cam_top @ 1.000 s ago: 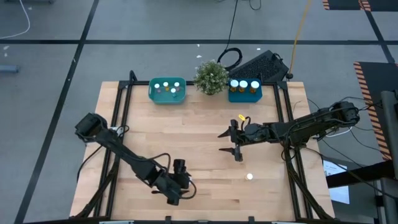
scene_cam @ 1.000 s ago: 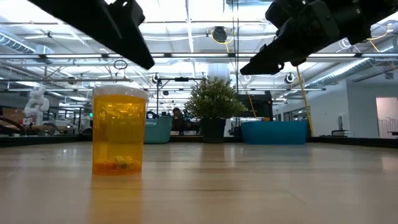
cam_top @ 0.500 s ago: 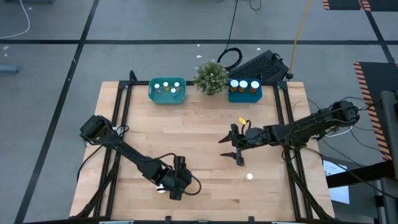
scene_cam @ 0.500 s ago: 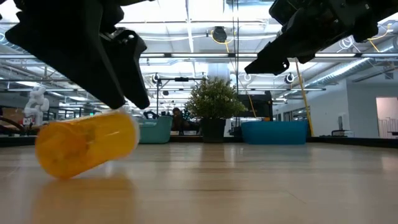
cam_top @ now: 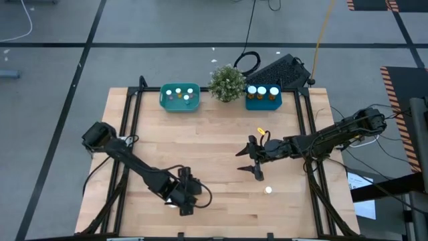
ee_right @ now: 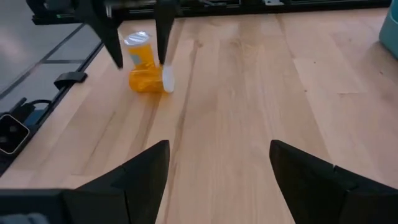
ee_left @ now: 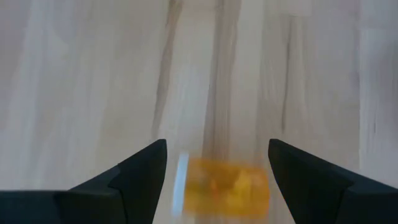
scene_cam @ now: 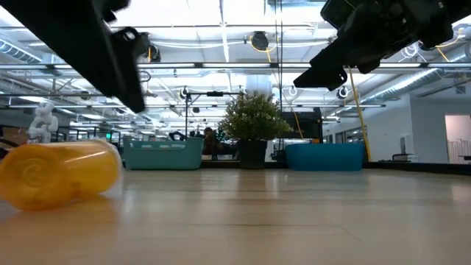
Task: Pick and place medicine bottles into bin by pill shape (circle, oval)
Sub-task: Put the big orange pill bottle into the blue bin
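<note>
A large open lab or workshop hall: grey floor (cam_top: 167, 23) marked with tape, ceiling strip lights (scene_cam: 221, 15), distant workstations.

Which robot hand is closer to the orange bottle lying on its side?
Left. The left gripper hangs open right over the tipped orange bottle near the table's front edge. The right gripper is open too, off over the table's right middle.

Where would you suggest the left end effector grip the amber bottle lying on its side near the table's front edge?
Probably across the round amber body of the bottle, coming straight down from above. It lies on its side on the table, below the open fingers of the left end effector.
</note>
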Tool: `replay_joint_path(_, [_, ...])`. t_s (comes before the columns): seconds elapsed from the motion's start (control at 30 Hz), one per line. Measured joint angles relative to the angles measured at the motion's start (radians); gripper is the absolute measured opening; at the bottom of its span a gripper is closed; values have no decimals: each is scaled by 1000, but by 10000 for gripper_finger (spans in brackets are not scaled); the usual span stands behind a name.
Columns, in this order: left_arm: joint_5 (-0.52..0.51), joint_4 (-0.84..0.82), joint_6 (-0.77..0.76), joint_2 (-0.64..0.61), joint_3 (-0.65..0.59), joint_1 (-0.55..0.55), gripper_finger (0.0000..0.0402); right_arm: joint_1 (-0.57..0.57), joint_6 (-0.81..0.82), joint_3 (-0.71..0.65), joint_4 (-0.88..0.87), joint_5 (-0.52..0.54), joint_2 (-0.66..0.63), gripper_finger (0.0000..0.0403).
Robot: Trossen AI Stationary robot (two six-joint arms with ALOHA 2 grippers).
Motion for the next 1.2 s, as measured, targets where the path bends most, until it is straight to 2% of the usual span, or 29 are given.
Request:
replay_joint_path(0.17, [-1, -224, -105, -38, 75, -40, 280, 0, 60, 0, 11, 1, 0, 270])
replay_joint_path(0.37, [12, -337, -276, -57, 75, -126, 280, 22, 97, 0, 4, 18, 0, 270])
replay_joint_path(0.5, [11, -313, -352, -57, 75, -144, 280, 33, 74, 0, 4, 85, 0, 270])
replay_joint_path(0.63, [3, -282, -407, -57, 75, -94, 280, 32, 67, 0, 6, 100, 0, 270])
replay_joint_path(0.9, [105, -258, -572, -49, 75, 46, 280, 32, 89, 0, 6, 144, 0, 270])
replay_joint_path(1.07, [174, -240, -627, -16, 75, 78, 280, 39, 141, 0, -2, 151, 0, 270])
replay_joint_path(1.2, [185, -205, -657, 23, 75, 84, 280, 72, 145, -1, -14, 151, 0, 270])
